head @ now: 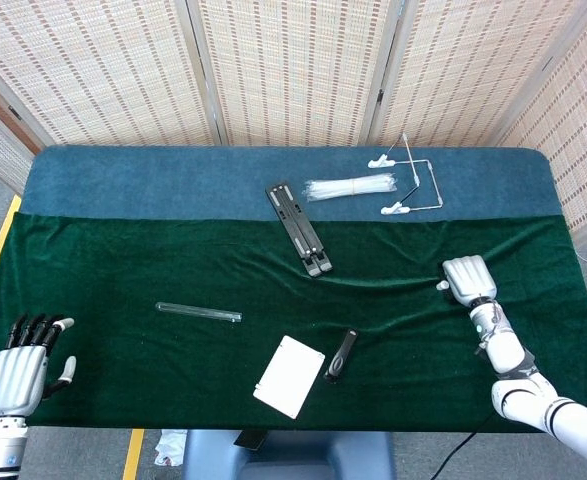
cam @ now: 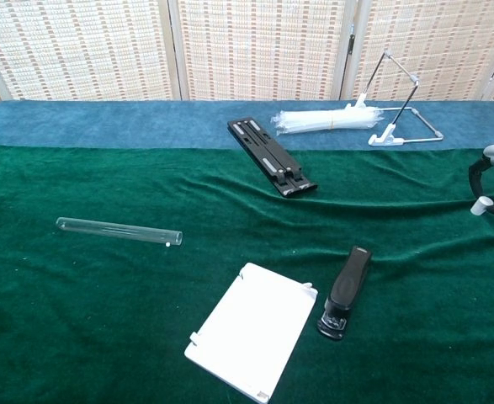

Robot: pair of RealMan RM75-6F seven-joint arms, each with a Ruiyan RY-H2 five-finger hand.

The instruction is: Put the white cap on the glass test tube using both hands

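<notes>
I work at a staged bench, more a robot lab than a home: a table [head: 533, 170] draped in green and blue cloth, woven screens [head: 293, 70] closing it off behind. On the cloth lie a glass tube [cam: 119, 231], a stapler [cam: 344, 291], a wire stand [cam: 398, 105] and a white board.

Woven folding screens [head: 293, 70] stand behind the green-and-blue-clothed table [head: 123, 260].

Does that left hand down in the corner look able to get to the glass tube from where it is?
Probably yes. The left hand is open, and only bare green cloth lies between it and the glass tube, which lies flat, apart from everything else.
</notes>
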